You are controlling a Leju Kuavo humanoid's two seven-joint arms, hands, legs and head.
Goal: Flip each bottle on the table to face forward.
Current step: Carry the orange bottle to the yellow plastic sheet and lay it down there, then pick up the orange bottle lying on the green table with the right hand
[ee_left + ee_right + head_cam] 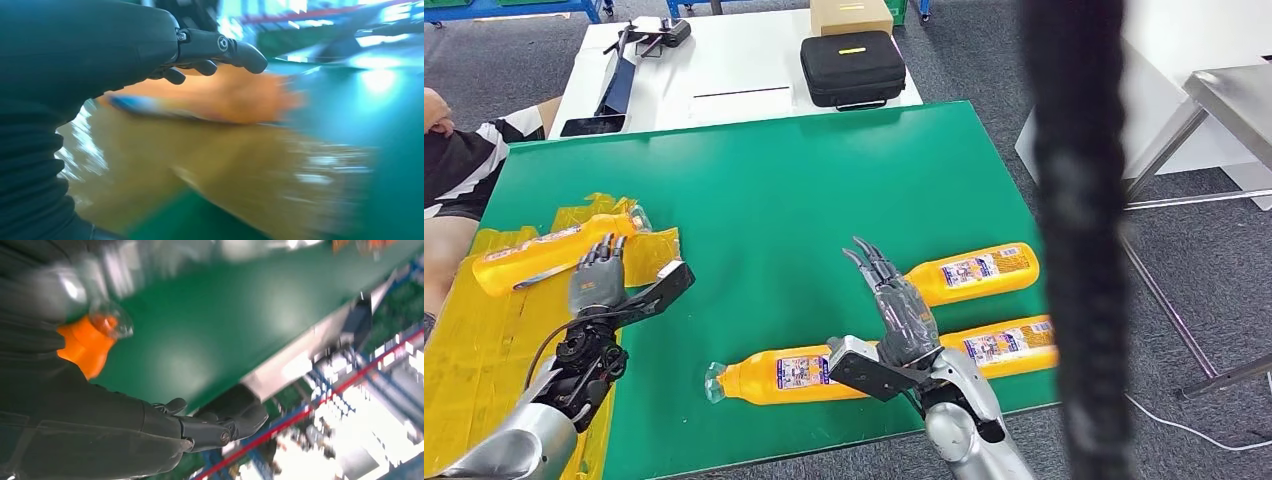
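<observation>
Several orange bottles lie on their sides on the green table [764, 180]. One bottle [549, 250] rests on yellow film at the left, and my left hand [596, 272] hovers over its neck end with fingers spread, holding nothing; the left wrist view shows that bottle [220, 97] blurred under the fingers [220, 47]. Two labelled bottles [974, 270] [1009, 345] lie at the right. Another labelled bottle [779, 377] lies near the front edge. My right hand [899, 300] is raised above the table between them, fingers extended and empty. In the right wrist view a bottle neck [95, 335] shows beside the hand [200, 427].
Crumpled yellow film [484, 340] covers the table's left side. A person in striped shorts [464, 165] sits at the far left. Behind stands a white table with a black case [852, 68] and a tablet [592, 126]. A dark cable [1079, 250] hangs at the right.
</observation>
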